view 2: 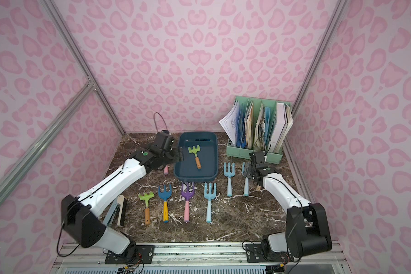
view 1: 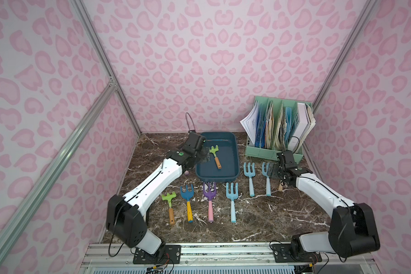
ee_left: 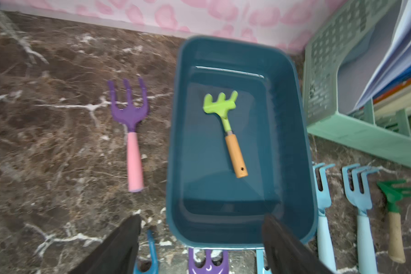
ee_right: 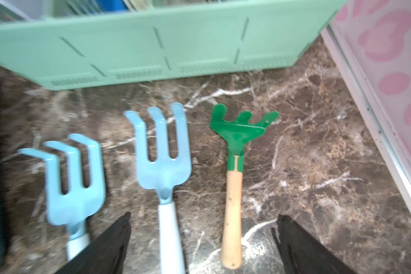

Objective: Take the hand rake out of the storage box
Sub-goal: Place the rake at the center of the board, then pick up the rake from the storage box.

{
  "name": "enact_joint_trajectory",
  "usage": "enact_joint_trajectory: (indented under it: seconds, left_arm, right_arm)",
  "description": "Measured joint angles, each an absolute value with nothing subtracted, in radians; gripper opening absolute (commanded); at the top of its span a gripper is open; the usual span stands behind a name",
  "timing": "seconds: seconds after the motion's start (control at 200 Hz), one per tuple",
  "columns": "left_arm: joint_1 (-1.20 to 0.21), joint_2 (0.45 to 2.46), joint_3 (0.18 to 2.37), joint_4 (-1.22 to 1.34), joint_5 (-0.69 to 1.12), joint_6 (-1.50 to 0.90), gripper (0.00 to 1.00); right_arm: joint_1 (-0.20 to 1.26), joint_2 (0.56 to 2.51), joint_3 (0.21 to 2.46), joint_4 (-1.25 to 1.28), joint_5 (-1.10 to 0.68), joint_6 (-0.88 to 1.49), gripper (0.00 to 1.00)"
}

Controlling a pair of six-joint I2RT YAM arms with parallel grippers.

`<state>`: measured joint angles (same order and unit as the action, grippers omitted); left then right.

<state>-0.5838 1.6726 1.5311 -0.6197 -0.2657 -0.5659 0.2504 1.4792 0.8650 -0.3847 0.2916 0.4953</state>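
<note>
Weight is not going to be the problem here, we are judging: the lime-green hand rake [ee_left: 226,128] is looking small, light and stiff, with a hard toothed head and a round orange wooden handle. It is lying flat on the floor of the storage box [ee_left: 173,154], roughly in the middle, head pointing far and slightly left, handle end pointing near and slightly right, touching no wall. We are expecting the smooth tray floor to let it skid and the round handle to roll, so we are favouring a hold across the middle of the handle, with the jaws coming down low on either side, not on the splayed teeth. The left gripper [ee_left: 202,218] is hovering over the box's left rim, its fingers [ee_left: 126,242] spread wide with nothing between them, well short of the rake. The right gripper [ee_right: 204,215] is hanging above the marble tabletop [ee_right: 318,166] to the right of the box, fingers [ee_right: 294,242] released and wide; a dark green rake [ee_right: 234,189] is lying on the table between them untouched, beside two light-blue hand forks [ee_right: 164,161] and near the mint-green file organizer [ee_right: 152,47].
</note>
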Motion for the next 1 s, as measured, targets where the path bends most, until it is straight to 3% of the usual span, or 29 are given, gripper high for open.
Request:
enact_joint_trajectory:
  seconds: [0.125,0.355,0.665,1.0]
  left_arm:
    - [-0.619,1.934,1.762,-0.665,-0.283,-0.605,0.62]
    - [-0.617,2.260,2.049,-0.805,-0.315,-0.692,0.62]
    - [-0.610,2.408,2.107,-0.850,-0.303,-0.729,0.52]
    - [-0.591,2.446,2.115,-0.834,-0.278,-0.696,0.12]
  right_arm:
    - [0.266,1.384,0.809,-0.359,0.289,0.496,0.98]
    - [0.249,1.327,0.751,-0.321,0.245,0.497,0.98]
    - [0.236,1.348,0.752,-0.288,0.202,0.495,0.98]
    - [0.238,1.358,0.757,-0.288,0.197,0.492,0.98]
